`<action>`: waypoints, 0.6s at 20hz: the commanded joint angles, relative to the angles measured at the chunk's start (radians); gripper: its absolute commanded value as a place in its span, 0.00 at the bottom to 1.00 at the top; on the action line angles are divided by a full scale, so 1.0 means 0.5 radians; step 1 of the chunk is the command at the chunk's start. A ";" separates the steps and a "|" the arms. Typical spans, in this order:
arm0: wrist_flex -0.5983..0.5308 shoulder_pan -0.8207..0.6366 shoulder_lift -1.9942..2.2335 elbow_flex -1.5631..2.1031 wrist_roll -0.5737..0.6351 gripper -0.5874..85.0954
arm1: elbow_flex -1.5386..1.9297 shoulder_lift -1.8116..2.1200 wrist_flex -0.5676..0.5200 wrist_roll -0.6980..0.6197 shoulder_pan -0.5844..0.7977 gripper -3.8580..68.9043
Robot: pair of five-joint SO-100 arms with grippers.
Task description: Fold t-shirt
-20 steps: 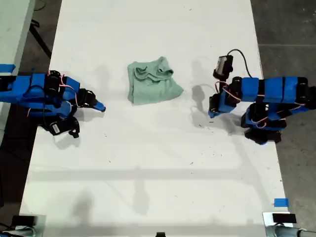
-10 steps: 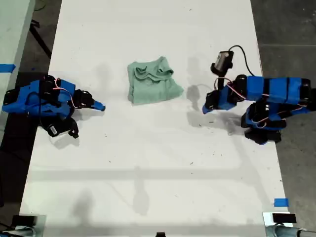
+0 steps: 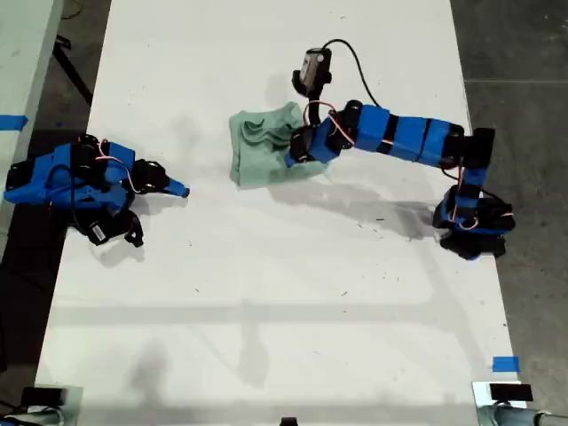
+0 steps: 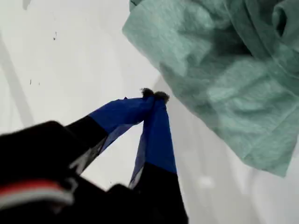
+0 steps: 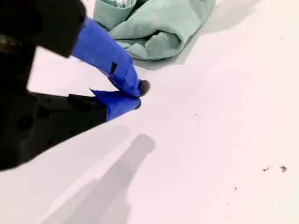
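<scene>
While my first gripper point(image 4: 154, 95) hangs just beside the t-shirt point(image 3: 266, 146), its blue-taped jaws are pinched together at the tips with nothing between them. In the exterior view that arm reaches in from the view's right, its tip over the garment's near margin. My second gripper point(image 5: 135, 95) sits well apart toward the table's point(image 3: 266, 293) long edge at the exterior view's left, jaws likewise closed and empty. The t-shirt lies on the far half of the table, about midway across, bunched into a rough square with a rumpled ridge along its far side. Fabric: pale mint, soft, matte, loosely layered. Table: white, smooth, faintly speckled. Risk, as judged: closed tips could shove the bundle instead of catching an edge; the slick surface invites sliding, and stacked layers may snag together.
</scene>
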 commanded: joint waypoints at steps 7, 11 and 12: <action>0.003 -0.040 -0.003 -0.006 0.003 0.01 | -0.178 -0.193 -0.258 -0.080 0.129 0.04; 0.003 -0.043 -0.003 -0.006 0.003 0.01 | -0.264 -0.328 -0.319 -0.150 0.187 0.04; 0.003 -0.043 -0.003 -0.006 0.003 0.01 | -0.291 -0.359 -0.334 -0.169 0.202 0.04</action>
